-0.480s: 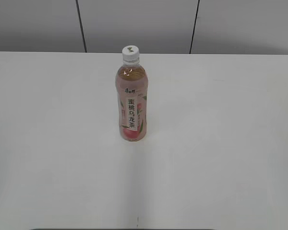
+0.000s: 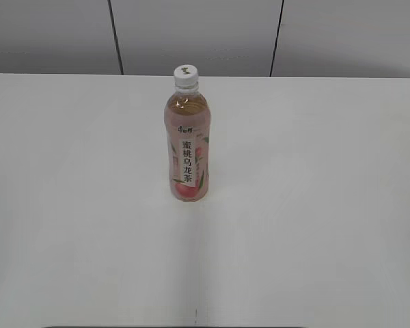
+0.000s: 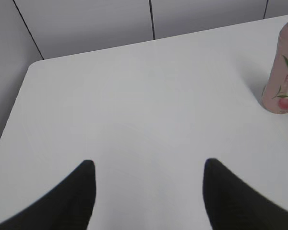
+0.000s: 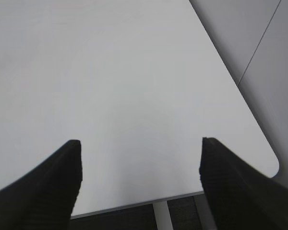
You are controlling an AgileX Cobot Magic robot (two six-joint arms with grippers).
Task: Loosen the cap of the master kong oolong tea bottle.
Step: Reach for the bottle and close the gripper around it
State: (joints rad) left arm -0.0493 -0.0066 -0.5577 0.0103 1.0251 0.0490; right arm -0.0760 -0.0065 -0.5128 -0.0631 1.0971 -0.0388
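The master kong oolong tea bottle (image 2: pixel 187 147) stands upright mid-table in the exterior view, pink peach label facing me, white cap (image 2: pixel 186 75) on top. Its lower part also shows at the right edge of the left wrist view (image 3: pixel 282 76); the cap is cut off there. My left gripper (image 3: pixel 148 165) is open and empty over bare table, well left of the bottle. My right gripper (image 4: pixel 140 143) is open and empty over the table near its edge. Neither gripper shows in the exterior view. The bottle is out of the right wrist view.
The white table (image 2: pixel 314 205) runs back to a grey panelled wall (image 2: pixel 191 34). The left wrist view shows the table's rounded corner (image 3: pixel 36 64). The right wrist view shows the table edge (image 4: pixel 182 195), another rounded corner and a table leg below.
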